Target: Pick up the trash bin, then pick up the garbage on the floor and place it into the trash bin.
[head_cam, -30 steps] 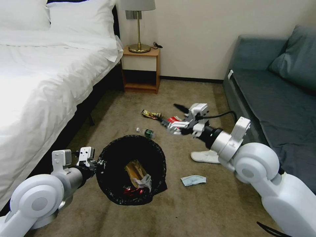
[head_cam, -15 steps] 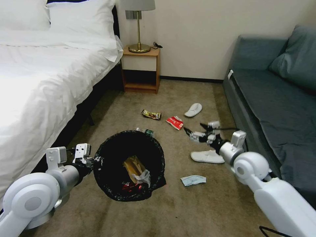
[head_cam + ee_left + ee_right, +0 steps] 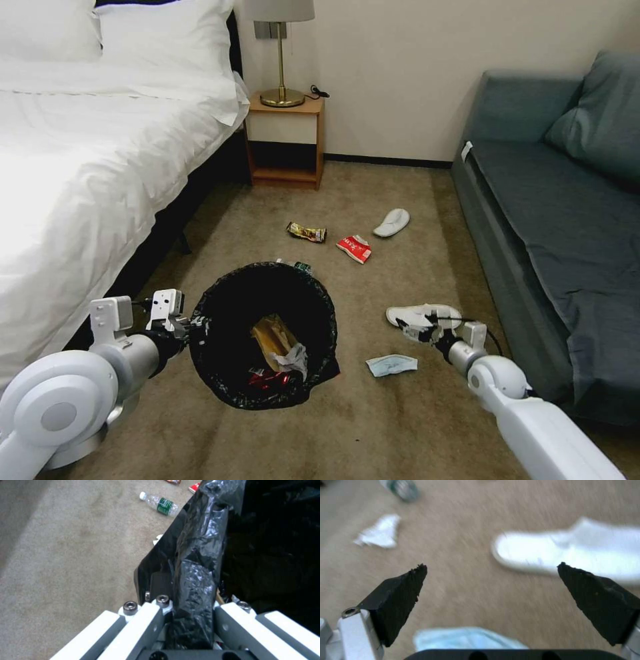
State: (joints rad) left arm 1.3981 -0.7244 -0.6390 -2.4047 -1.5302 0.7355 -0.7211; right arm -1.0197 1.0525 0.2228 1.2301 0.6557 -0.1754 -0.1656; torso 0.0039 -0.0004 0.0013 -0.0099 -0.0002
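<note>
The trash bin (image 3: 227,293), lined with a black bag, hangs off the carpet floor (image 3: 400,427). My left gripper (image 3: 193,327) is shut on its rim (image 3: 195,585). Inside lie a tan paper bag (image 3: 270,339), a tissue and something red. My right gripper (image 3: 415,327) hovers low and open (image 3: 493,575) at the near white slipper (image 3: 427,311) (image 3: 553,552). A blue mask (image 3: 391,365) (image 3: 466,638) lies just below it. Farther out lie a red wrapper (image 3: 354,248), a dark gold wrapper (image 3: 307,232), a second slipper (image 3: 392,222), a bottle (image 3: 160,503) and a white tissue (image 3: 380,533).
A white bed (image 3: 87,167) runs along the left and a grey-blue sofa (image 3: 560,220) along the right. A wooden nightstand (image 3: 285,140) with a lamp stands at the far wall. Open carpet lies between them.
My right arm has swung back and down from above the red wrapper to just over the near slipper. The bin in my left gripper has barely shifted.
</note>
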